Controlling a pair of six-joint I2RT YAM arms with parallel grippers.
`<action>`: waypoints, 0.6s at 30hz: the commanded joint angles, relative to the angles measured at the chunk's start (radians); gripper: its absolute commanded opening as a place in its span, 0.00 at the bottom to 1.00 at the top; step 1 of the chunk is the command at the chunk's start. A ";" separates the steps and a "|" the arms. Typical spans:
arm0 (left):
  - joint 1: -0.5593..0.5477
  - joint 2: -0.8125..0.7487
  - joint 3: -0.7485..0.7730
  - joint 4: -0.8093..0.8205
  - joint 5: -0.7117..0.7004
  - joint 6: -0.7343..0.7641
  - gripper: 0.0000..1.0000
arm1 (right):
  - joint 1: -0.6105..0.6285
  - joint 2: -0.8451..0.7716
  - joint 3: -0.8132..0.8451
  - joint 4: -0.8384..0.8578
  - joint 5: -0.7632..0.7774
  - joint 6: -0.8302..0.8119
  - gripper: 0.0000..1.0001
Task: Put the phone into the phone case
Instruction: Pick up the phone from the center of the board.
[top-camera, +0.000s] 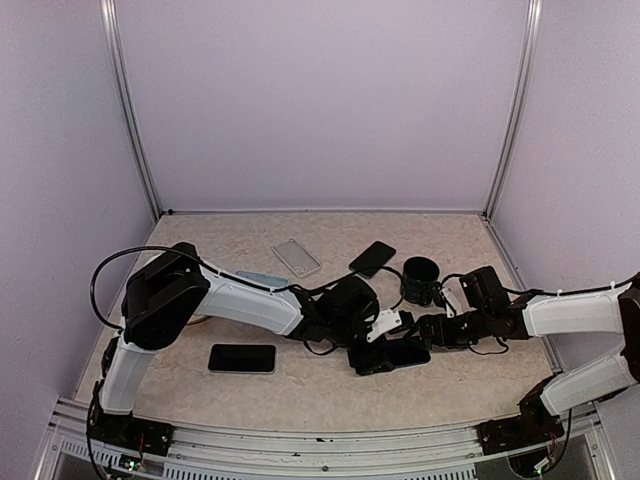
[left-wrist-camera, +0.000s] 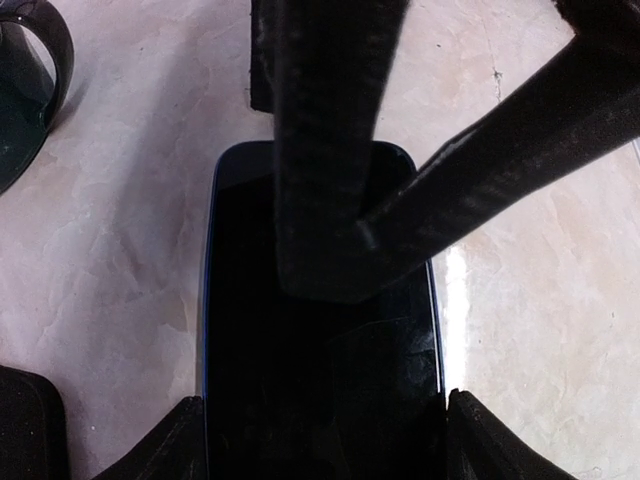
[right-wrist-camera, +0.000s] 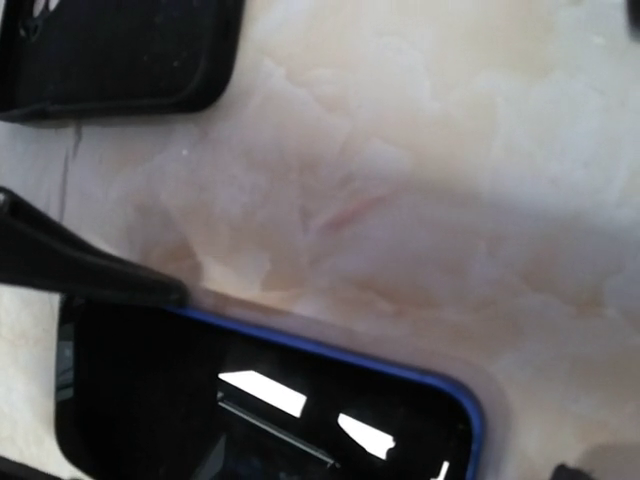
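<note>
A dark phone with a blue rim (top-camera: 392, 356) lies flat at the table's middle, between both arms. In the left wrist view the phone (left-wrist-camera: 320, 380) fills the gap between my left gripper's (left-wrist-camera: 325, 445) fingers (left-wrist-camera: 180, 450), which stand along its two long edges. My left gripper (top-camera: 383, 342) is closing on it. My right gripper (top-camera: 428, 332) hangs over the same phone, its dark fingers (left-wrist-camera: 330, 150) open. In the right wrist view the phone (right-wrist-camera: 300, 410) lies under the right gripper (right-wrist-camera: 380, 385), whose fingers (right-wrist-camera: 90, 265) stand wide apart. A clear phone case (top-camera: 296, 257) lies farther back.
A black phone (top-camera: 242, 358) lies front left and another (top-camera: 372, 258) at the back. A light blue flat item (top-camera: 262, 279) sits by the left arm. A black cylinder (top-camera: 420, 279) stands by the right gripper. Side walls close the table (top-camera: 320, 395).
</note>
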 joint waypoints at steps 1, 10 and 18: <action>0.005 0.028 -0.008 -0.110 0.010 -0.026 0.70 | 0.012 -0.025 0.009 -0.022 0.020 -0.007 1.00; 0.005 0.005 -0.042 -0.081 0.030 -0.021 0.55 | 0.012 -0.030 0.015 -0.036 0.027 -0.013 1.00; 0.006 -0.025 -0.040 -0.111 0.011 -0.017 0.85 | 0.012 -0.045 0.018 -0.054 0.037 -0.014 1.00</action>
